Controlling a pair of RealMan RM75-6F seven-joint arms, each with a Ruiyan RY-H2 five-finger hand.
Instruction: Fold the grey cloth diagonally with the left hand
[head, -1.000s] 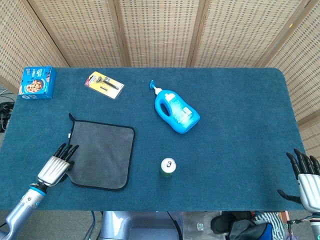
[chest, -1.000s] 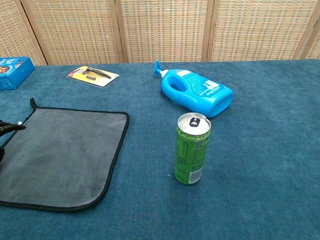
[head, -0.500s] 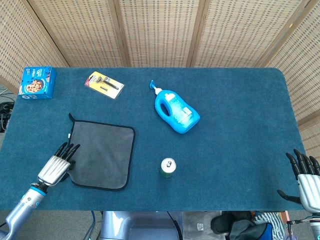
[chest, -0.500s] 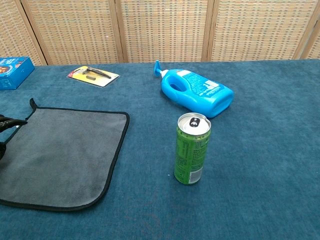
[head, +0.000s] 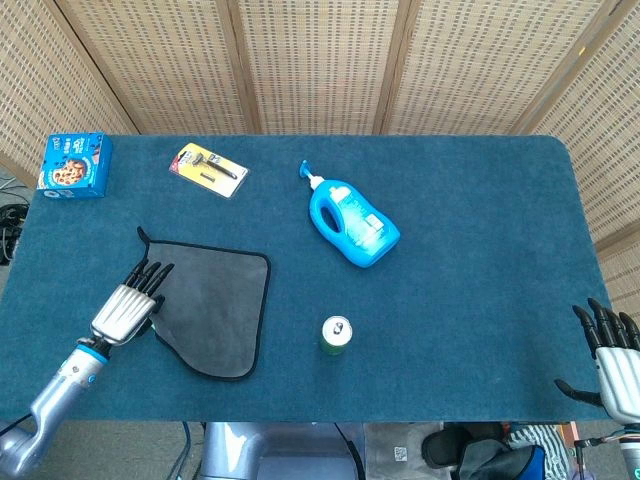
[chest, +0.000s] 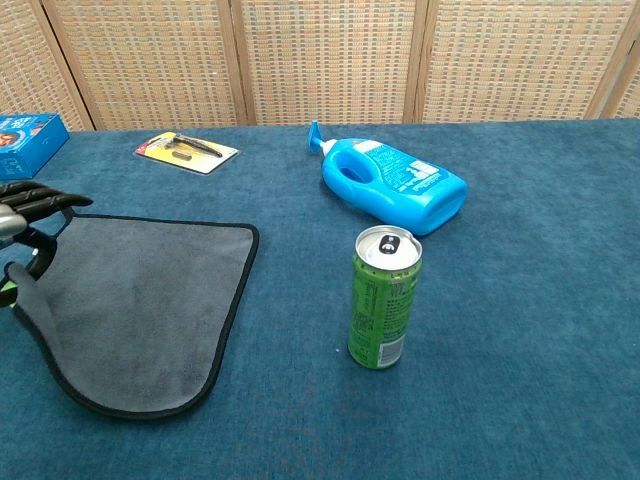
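While gripping the near-left corner of the grey cloth (head: 215, 305), best to keep the left hand (head: 128, 308) low and carry that corner in a straight sweep toward the far-right corner by the black piping, so the fold line runs cleanly between the other two corners. Worth holding the pinch firm until the corners meet, then pressing flat before letting go. Should steer well short of the green can (head: 336, 335), standing upright just right of the cloth, and of the blue detergent bottle (head: 351, 222) lying farther back.

Left fingers: extended over the cloth's left edge, apparently holding the lifted corner between thumb and fingers; exact contact hidden in both views. Right hand (head: 612, 358): off the tabletop (head: 480, 300) edge at the near right, fingers spread, holding nothing.

Cloth lying on the near-left part of the tabletop, its near-left corner raised and drawn inward.

Compared with half a second ago: left hand moved farther onto the cloth and up; near-left corner no longer flat, outline now slanted along that side. Can, bottle, razor pack (head: 208, 169) and blue box (head: 74, 165) unmoved, right hand likewise.
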